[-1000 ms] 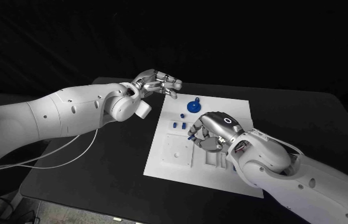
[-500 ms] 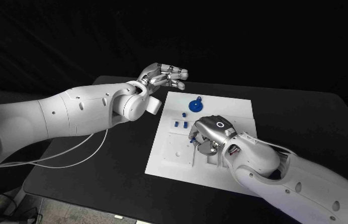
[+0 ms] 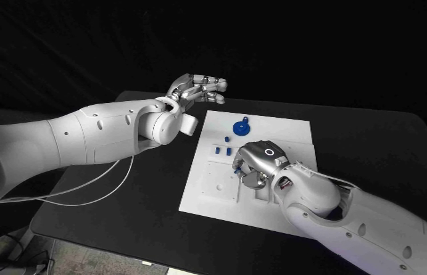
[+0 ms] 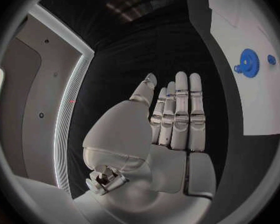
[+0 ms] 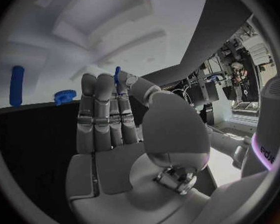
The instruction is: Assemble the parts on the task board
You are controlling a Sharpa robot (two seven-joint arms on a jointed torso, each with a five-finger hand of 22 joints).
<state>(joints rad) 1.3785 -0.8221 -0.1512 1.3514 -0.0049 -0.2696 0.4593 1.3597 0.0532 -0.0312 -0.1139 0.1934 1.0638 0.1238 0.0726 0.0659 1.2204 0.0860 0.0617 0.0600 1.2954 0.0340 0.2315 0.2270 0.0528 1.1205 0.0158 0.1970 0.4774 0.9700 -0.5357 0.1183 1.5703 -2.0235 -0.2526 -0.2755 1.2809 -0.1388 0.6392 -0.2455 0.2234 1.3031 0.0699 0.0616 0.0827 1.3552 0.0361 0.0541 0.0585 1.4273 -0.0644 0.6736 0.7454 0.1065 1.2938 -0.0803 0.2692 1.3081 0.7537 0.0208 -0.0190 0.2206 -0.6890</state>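
I see the white task board [image 3: 213, 195] lying in the middle of the black counter [image 3: 116, 201], a little right of the frame's centre in the head view. My right hand [image 3: 256, 164] sits low over the board's centre, and it pinches a small blue pin [image 5: 117, 79] between thumb and a fingertip; in the right wrist view the pin stands up just past the fingers [image 5: 96, 109], which lie straight and close together. I cannot tell whether the pin's lower end touches the board.

A blue gear [image 3: 239, 129] lies flat on the upper part of the board, just above my right hand in the head view. Two small blue pieces [image 3: 221, 151] sit side by side to the left of the hand, and a smaller blue piece [image 3: 226, 141] rests between them and the gear.

My left hand [image 3: 199, 90] hangs off the board's upper left corner, above the counter's far edge. It holds nothing; its fingers [image 4: 180, 109] are stretched out and side by side in the left wrist view, with the gear and the board visible off to the side, apart from the hand.
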